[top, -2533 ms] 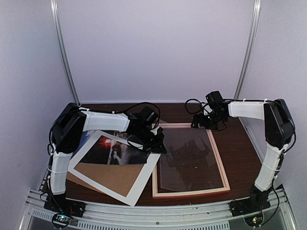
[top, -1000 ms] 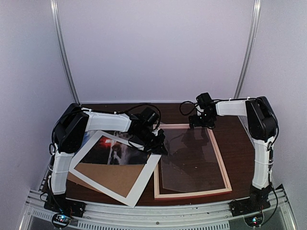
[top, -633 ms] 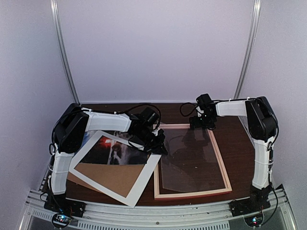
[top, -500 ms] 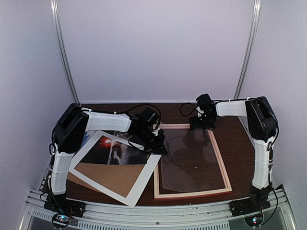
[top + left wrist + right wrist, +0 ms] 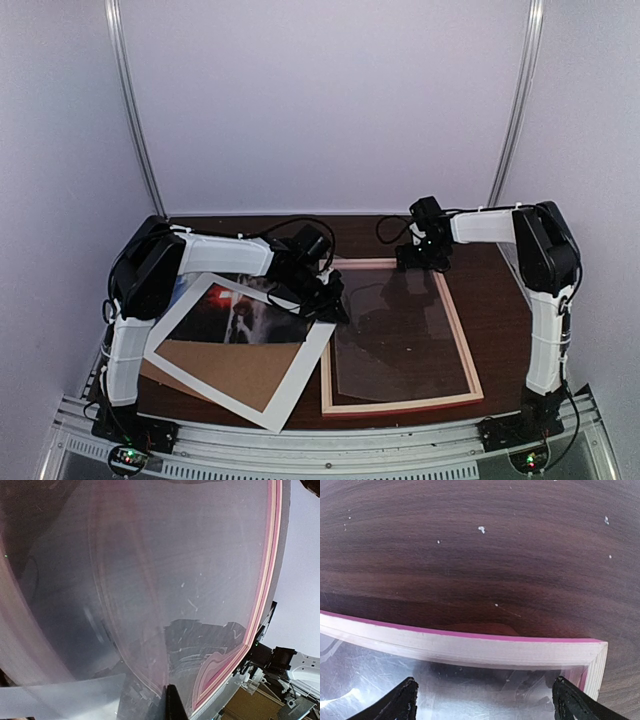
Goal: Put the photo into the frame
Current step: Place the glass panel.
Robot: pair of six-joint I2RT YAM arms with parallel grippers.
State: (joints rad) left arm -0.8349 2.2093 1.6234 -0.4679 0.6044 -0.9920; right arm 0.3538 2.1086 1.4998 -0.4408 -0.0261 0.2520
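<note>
The photo, dark with a red glow, lies at the left, partly under a white mat and on top of a brown board. The frame with its pink rim lies flat at the right. A clear sheet sits askew inside it. My left gripper is at the frame's left side, shut on the sheet's edge; its closed fingertips show at the bottom of the left wrist view. My right gripper hovers open over the frame's far rim near its right corner, with its fingers wide apart.
The dark wood table is bounded by white walls at the back and sides. Two metal uprights stand at the back corners. An aluminium rail runs along the near edge between the arm bases.
The right arm has swung in toward the frame's far rim and settled there, drifting slightly right in the last second. The left arm and the sheets have not moved.
</note>
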